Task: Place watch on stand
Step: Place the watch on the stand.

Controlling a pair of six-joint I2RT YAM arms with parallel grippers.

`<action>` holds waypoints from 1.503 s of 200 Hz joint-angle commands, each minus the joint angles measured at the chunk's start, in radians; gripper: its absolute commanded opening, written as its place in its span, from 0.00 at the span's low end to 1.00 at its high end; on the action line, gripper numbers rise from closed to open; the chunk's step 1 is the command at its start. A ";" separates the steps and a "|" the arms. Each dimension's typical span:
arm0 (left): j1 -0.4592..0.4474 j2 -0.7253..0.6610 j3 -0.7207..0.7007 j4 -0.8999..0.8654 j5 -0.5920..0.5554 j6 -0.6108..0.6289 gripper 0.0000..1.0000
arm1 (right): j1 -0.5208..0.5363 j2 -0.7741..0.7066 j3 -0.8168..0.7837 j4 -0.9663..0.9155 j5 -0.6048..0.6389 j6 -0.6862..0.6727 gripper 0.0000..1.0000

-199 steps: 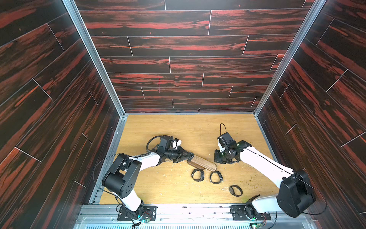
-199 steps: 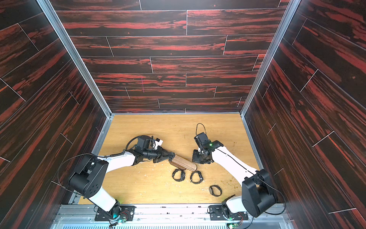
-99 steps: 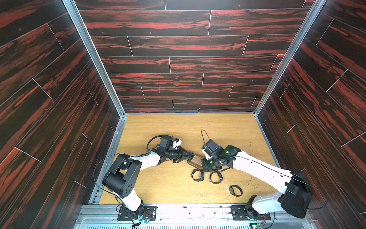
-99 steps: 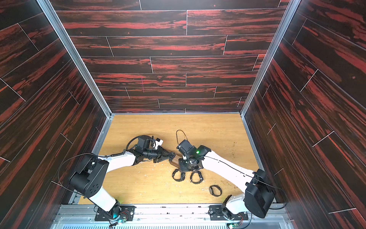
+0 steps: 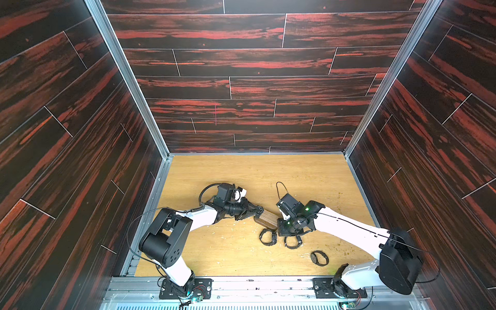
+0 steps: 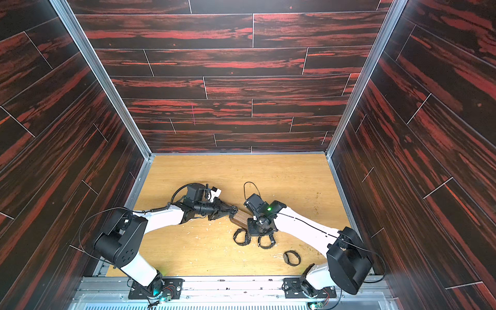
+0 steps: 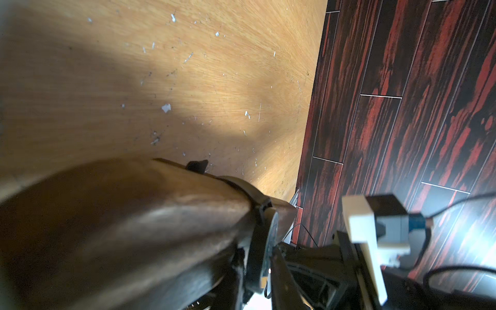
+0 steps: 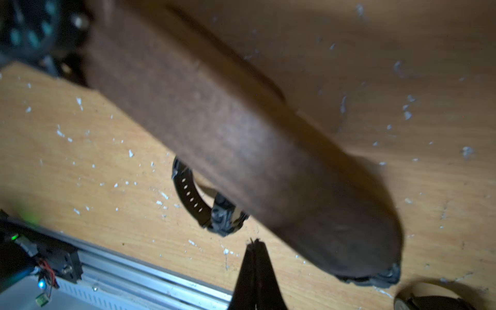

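The stand [image 5: 268,219] [image 6: 240,218], a dark-brown wooden bar, lies slanted on the floor mid-table. A black watch [image 7: 257,230] is looped round the bar at its left part, its case between my left gripper's [image 5: 258,210] [image 7: 264,257] jaws, which are shut on it. In both top views that watch shows as a dotted black strap [image 6: 234,209]. My right gripper [image 5: 288,230] [image 8: 255,243] is shut and empty, its tips just off the bar's [image 8: 241,139] front edge near the right end.
Three more black watches lie on the floor in front of the stand, left [image 5: 267,237] [image 8: 193,196], middle [image 5: 292,241] and farther right [image 5: 319,258] [image 8: 429,302]. The metal front rail [image 8: 134,271] runs well in front of my right gripper. Dark walls enclose the table.
My right arm has swung left from beside the stand's right end to over that end, most of it in the first half second. The left arm and the stand have not moved.
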State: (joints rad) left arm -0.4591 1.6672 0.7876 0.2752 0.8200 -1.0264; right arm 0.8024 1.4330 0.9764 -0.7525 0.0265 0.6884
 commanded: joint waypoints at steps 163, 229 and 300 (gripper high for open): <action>-0.050 0.027 0.015 -0.050 -0.058 -0.006 0.27 | -0.167 0.047 0.033 0.028 0.033 -0.111 0.00; -0.050 -0.038 0.025 -0.148 -0.083 0.042 0.49 | -0.166 0.000 -0.003 0.019 0.017 -0.094 0.00; -0.050 -0.167 0.001 -0.305 -0.134 0.115 0.52 | -0.150 -0.066 -0.065 0.048 -0.042 -0.079 0.00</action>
State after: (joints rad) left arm -0.5110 1.5673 0.8112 0.0715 0.7265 -0.9604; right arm 0.6415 1.3926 0.9321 -0.7113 0.0132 0.5941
